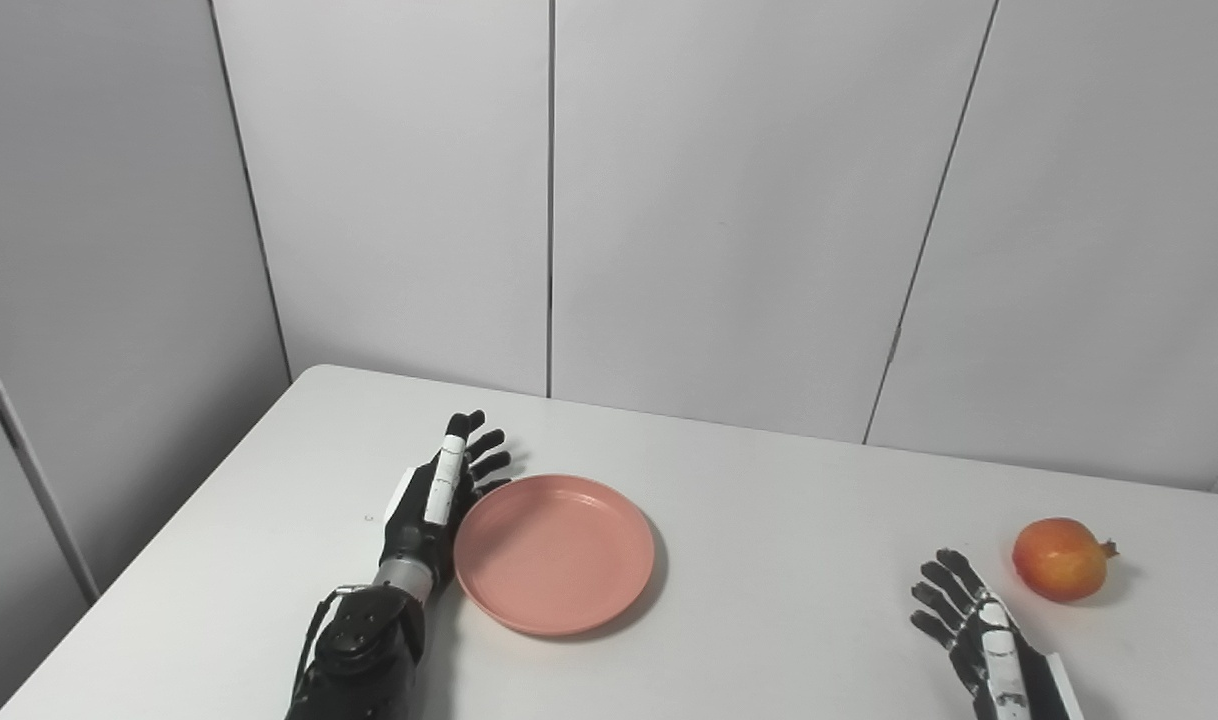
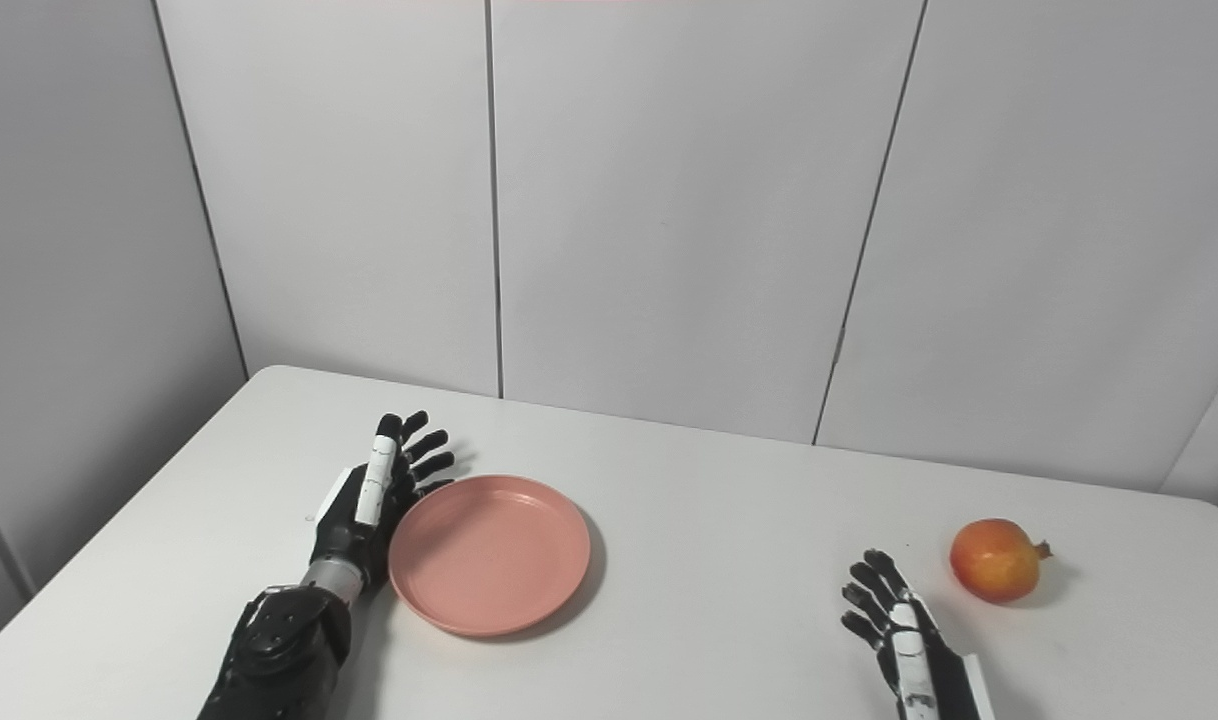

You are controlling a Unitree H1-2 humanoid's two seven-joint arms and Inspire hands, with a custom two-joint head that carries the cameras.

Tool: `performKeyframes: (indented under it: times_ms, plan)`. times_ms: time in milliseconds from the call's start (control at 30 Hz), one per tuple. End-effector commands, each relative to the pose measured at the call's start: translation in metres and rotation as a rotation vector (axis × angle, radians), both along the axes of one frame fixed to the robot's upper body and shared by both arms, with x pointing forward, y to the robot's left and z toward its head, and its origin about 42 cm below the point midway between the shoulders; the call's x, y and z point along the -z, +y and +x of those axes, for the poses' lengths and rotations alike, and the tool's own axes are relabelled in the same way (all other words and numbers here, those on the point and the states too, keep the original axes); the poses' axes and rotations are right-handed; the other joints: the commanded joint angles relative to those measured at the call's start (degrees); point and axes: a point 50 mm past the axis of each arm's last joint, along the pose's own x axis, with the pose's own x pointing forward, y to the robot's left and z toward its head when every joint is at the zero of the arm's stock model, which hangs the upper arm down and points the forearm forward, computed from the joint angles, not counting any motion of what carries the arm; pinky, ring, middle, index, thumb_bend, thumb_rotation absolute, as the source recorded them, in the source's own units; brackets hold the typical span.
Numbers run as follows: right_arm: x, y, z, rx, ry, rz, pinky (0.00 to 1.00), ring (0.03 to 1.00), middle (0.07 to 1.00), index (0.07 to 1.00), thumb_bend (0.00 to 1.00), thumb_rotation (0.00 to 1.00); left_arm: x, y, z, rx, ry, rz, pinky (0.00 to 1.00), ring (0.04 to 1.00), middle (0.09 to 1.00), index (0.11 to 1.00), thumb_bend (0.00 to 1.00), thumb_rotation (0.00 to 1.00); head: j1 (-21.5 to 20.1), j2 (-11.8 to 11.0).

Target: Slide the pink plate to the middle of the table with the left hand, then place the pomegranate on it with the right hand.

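Observation:
A round pink plate [image 1: 554, 553] lies flat on the white table [image 1: 769, 520], left of the table's middle. My left hand [image 1: 447, 490] rests against the plate's left rim, open, fingers stretched out and pointing away from me. The orange-red pomegranate [image 1: 1061, 559] sits on the table at the right. My right hand [image 1: 974, 620] is low at the front right, open with fingers spread, a short way in front and to the left of the fruit, not touching it.
Grey wall panels [image 1: 749, 200] stand right behind the table's far edge. The table's left edge [image 1: 169, 530] runs diagonally close to my left arm. Bare tabletop lies between the plate and the pomegranate.

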Motion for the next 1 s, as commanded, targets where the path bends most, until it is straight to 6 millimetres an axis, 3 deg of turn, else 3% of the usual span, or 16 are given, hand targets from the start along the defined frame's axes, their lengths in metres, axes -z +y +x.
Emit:
performKeyframes:
  times_ms: [0, 600, 967]
  plan:
    - [0.022, 0.006, -0.016, 0.003, 0.073, 0.016, 0.82, 0.847, 0.867, 0.868, 0.8, 0.97, 0.0, -0.005, -0.002, 0.001, 0.021, -0.004, 0.75, 0.847, 0.889, 0.91, 0.99, 0.93, -0.6, 0.4]
    - [0.006, 0.03, -0.015, -0.016, 0.047, -0.036, 0.8, 0.844, 0.872, 0.876, 0.82, 1.0, -0.012, -0.01, -0.015, 0.004, 0.028, 0.011, 0.77, 0.854, 0.893, 0.894, 0.98, 0.95, -9.8, 4.5]
    - [0.002, 0.042, -0.014, -0.009, 0.038, -0.031, 0.79, 0.841, 0.859, 0.863, 0.82, 1.0, -0.015, -0.023, -0.02, 0.025, 0.03, 0.001, 0.77, 0.862, 0.893, 0.902, 0.98, 0.94, -13.2, 4.5]
